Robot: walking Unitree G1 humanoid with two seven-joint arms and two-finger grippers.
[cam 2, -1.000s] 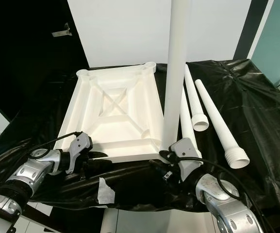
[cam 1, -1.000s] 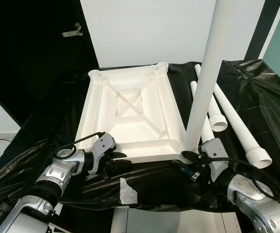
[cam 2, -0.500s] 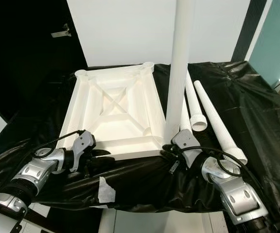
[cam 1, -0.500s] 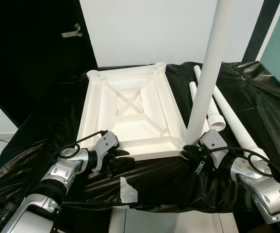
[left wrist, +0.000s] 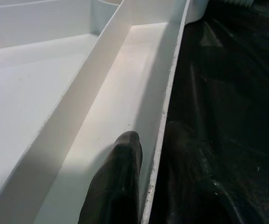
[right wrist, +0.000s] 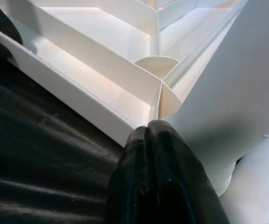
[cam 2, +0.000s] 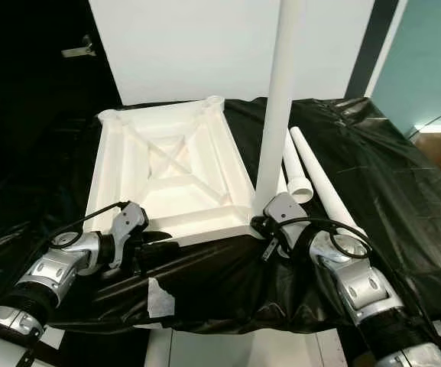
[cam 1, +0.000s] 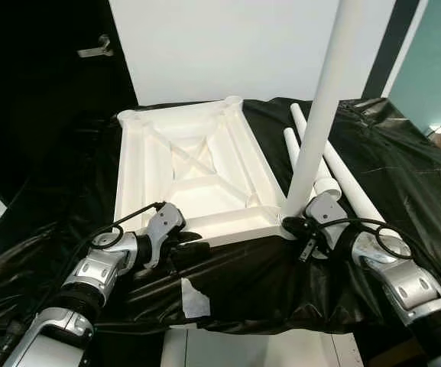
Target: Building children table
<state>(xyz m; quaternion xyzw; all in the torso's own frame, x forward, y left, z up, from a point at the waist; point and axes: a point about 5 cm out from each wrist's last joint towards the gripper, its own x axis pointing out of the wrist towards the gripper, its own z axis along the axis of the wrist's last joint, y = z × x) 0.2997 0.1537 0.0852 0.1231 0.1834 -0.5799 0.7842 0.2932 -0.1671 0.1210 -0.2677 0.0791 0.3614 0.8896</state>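
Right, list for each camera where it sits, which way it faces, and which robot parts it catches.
Left eye and right eye: on the head, looking forward and down at the white tabletop on black sheeting; both arms show.
Left wrist: along the left gripper, fingers straddling the tabletop's rim.
Right wrist: along the right gripper, at the upright leg.
Shared: all four show the tabletop.
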